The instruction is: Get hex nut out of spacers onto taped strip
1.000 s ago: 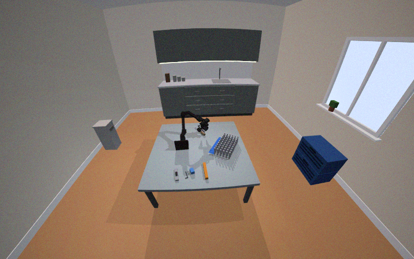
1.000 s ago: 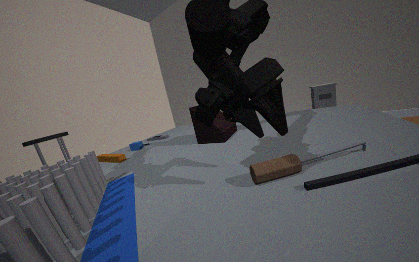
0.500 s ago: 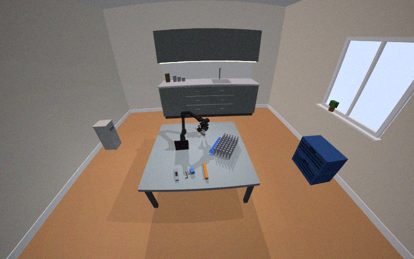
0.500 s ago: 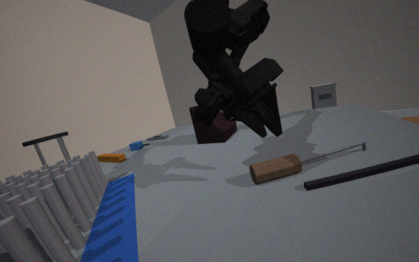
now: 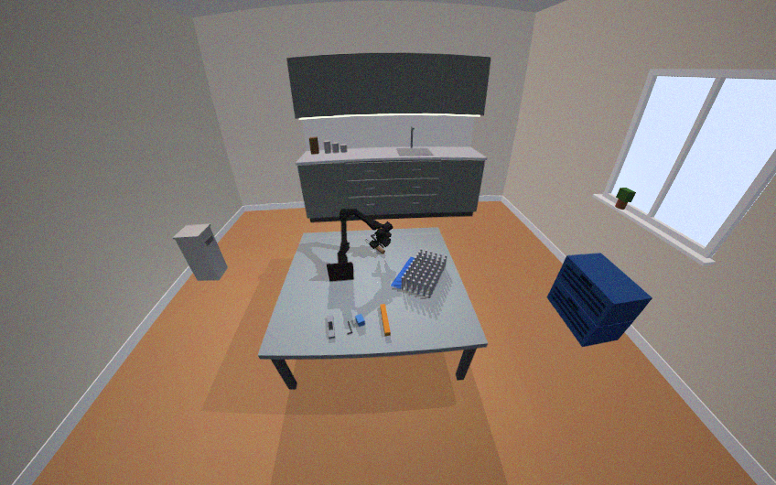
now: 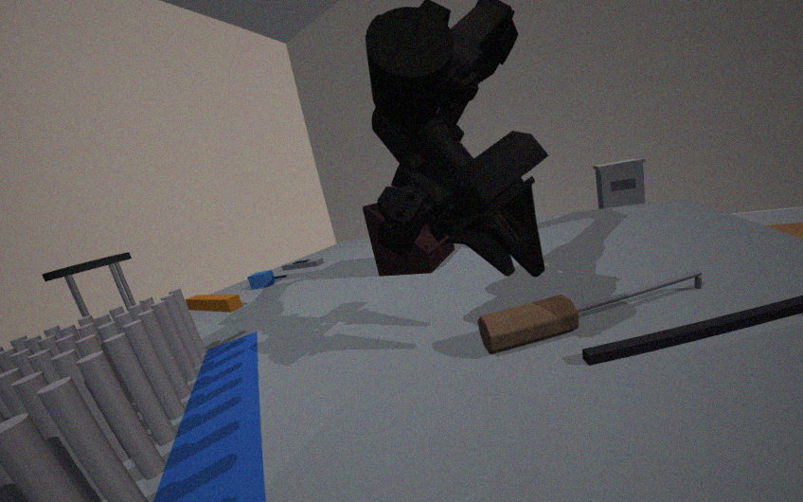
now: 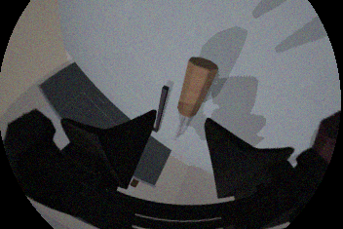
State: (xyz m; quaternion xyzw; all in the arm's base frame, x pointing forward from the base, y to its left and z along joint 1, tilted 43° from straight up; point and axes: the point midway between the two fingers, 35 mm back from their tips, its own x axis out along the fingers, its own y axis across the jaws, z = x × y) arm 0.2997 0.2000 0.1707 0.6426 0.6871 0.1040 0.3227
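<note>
Gripper [image 6: 520, 265] hangs just above the table [image 6: 429, 412], its dark fingers partly parted with nothing between them. Just below and in front of the fingertips lies the hook tool [image 6: 529, 322]: a tan wooden handle with a thin metal shaft ending in a small bent tip. In the wrist view the handle [image 7: 194, 88] sits in the gap between the fingers, untouched. Beside the hook tool, on the side away from the spacers, lies a black L-shaped bar [image 6: 704, 328]. Well off to the other side of the gripper stand the grey spacers [image 6: 80, 386] in a tight grid, with the blue taped strip [image 6: 220, 418] along their near edge. The nut cannot be made out among them. Farther away lie an orange block [image 6: 213, 302] and a small blue block [image 6: 260, 278]
</note>
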